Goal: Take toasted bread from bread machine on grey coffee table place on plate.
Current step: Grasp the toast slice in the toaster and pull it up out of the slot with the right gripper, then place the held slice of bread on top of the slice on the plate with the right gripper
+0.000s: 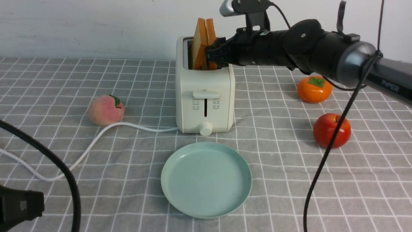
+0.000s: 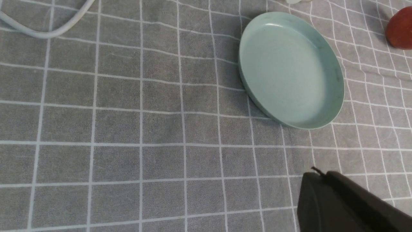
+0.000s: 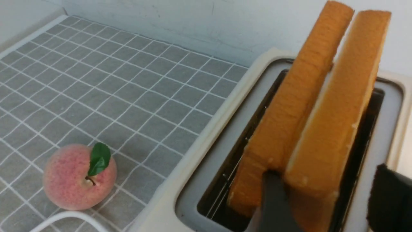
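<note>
Grey coffee table point(image 1: 289, 180): a wide checked cloth lay under everything you were working over
Right arm: it lay almost level, from the right side of the front view to the top of the toaster
Bread machine point(image 1: 204, 93): a cream box stood upright mid-table behind the plate, lever and knob facing you, white cord point(image 1: 141, 128) trailing off to your left
Plate point(image 1: 206, 180): pale green and bare, it sat just in front of the toaster
Toasted bread point(image 1: 200, 42): two thick slices stood in the slots, leaning together at the top, their upper halves well clear of the casing
Handling, as a judgement: the slices looked light and fairly stiff yet crumbly, so a gentle pinch across the flat faces, low on the exposed part, would have suited you best; a hard squeeze could have crushed or torn a slice
Fruit: a peach point(image 1: 105, 110) sat to the left of the toaster, an orange fruit point(image 1: 314, 89) and a red apple point(image 1: 331, 130) close together on the right
Right gripper point(image 1: 214, 54): its fingers point(image 3: 273, 199) straddled one slice, one wedged between the two slices, the other standing off the outer face, so nothing was clamped yet
Left gripper point(image 2: 322, 187): fingers closed on nothing, it hung well above the cloth, off to the left of the plate
</note>
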Controlling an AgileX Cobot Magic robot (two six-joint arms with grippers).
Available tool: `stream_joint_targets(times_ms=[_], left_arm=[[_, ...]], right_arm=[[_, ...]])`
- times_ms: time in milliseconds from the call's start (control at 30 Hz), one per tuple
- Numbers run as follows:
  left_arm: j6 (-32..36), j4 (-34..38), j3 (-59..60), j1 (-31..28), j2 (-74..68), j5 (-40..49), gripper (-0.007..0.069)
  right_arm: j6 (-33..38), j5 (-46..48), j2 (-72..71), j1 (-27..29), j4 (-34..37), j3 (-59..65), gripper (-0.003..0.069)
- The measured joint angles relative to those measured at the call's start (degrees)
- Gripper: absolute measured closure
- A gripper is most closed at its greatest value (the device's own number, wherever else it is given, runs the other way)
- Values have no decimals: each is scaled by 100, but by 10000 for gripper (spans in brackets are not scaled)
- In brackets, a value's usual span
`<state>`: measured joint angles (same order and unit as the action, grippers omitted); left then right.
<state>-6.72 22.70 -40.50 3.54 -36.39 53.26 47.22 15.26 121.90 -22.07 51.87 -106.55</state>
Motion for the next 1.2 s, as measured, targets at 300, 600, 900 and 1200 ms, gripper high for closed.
stream_joint_targets(times_ms=[300,600,900,1200], left_arm=[[0,6,0,0,0,61,638],[0,6,0,0,0,61,638],[0,6,0,0,0,61,638],[0,6,0,0,0,-144,638]], right_arm=[[82,-72,-62,0,-81,0,568],[270,84,-1129,0,-145,-4,568],[-48,1331,-2116,201,-286,-4,568],[-1409,3988,-3460,1343,-778,-4,568]])
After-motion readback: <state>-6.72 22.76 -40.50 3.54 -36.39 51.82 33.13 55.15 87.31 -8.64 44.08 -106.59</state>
